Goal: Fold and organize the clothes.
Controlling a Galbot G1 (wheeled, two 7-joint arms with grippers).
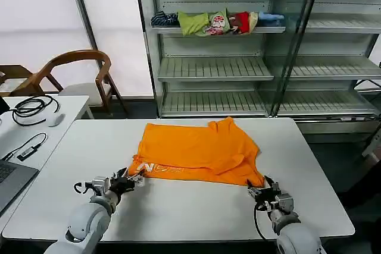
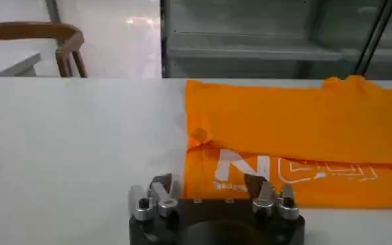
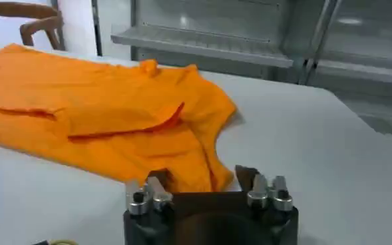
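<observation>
Head view: the orange T-shirt is laid partly folded on the white surface, its long axis running from the robot's left to its right, lettering along the near hem. The left gripper is positioned at the near-left corner, the right gripper at the near-right corner; both are set with fingers closed. The garment lies directly ahead of each, so the hem is judged equally reachable by both arms.

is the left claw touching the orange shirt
Cannot tell: in the head view the left claw sits right at the orange shirt's near hem, contact unclear.
</observation>
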